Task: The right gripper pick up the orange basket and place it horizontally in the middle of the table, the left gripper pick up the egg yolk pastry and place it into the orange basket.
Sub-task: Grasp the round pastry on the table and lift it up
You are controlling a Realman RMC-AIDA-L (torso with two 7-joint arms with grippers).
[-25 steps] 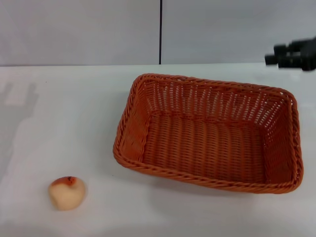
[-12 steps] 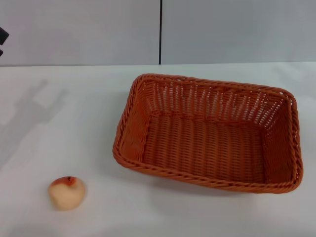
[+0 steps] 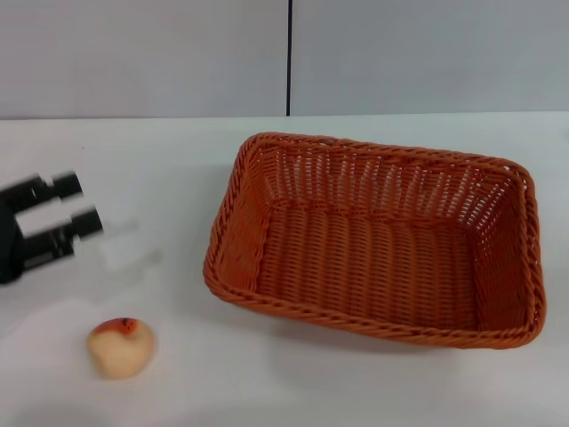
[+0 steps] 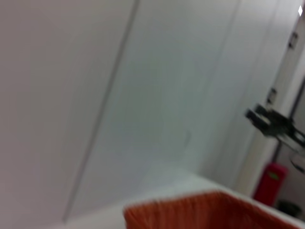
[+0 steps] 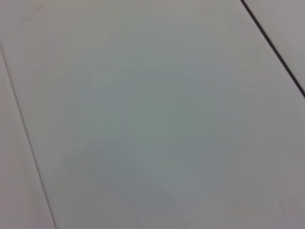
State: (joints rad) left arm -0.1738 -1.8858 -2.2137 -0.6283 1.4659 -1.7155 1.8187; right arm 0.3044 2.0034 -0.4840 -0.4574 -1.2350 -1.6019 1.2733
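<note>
The orange basket [image 3: 373, 258] lies on the white table [image 3: 160, 151], right of centre, long side across my view and nothing inside it. Near the front left edge sits the egg yolk pastry [image 3: 120, 347], pale with an orange-brown top. My left gripper [image 3: 77, 205] has come in from the left edge and hovers above and behind the pastry, open, with nothing between its fingers. A stretch of the basket's rim [image 4: 200, 210] shows in the left wrist view. The right gripper is out of view; the right wrist view holds only blank grey panels.
A grey wall with a dark vertical seam [image 3: 289, 58] stands behind the table. In the left wrist view a blurred dark shape [image 4: 267, 121] and a red object [image 4: 269, 183] show far off beyond the basket.
The right gripper left the top right corner a second ago. The left gripper has since swung down from the upper left edge toward the pastry. Basket and pastry have not moved.
</note>
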